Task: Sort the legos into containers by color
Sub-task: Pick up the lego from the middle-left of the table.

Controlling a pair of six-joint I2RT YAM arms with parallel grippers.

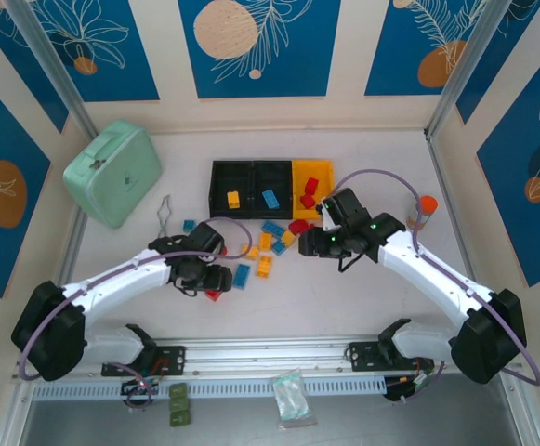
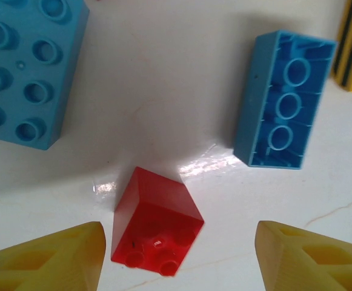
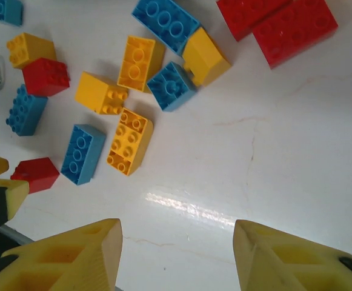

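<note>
Left gripper (image 2: 179,245) apparently flanks red lego (image 2: 154,221).

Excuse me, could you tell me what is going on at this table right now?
Two robot arms are sorting toy bricks by colour into a row of three bins. A yellow-orange brick lies in the left black bin, a blue brick in the middle one, and red bricks in the yellow one. The left end effector is open around a small red brick on the table, not gripping it. The right end effector is open and empty over bare table beside the loose bricks.
</note>
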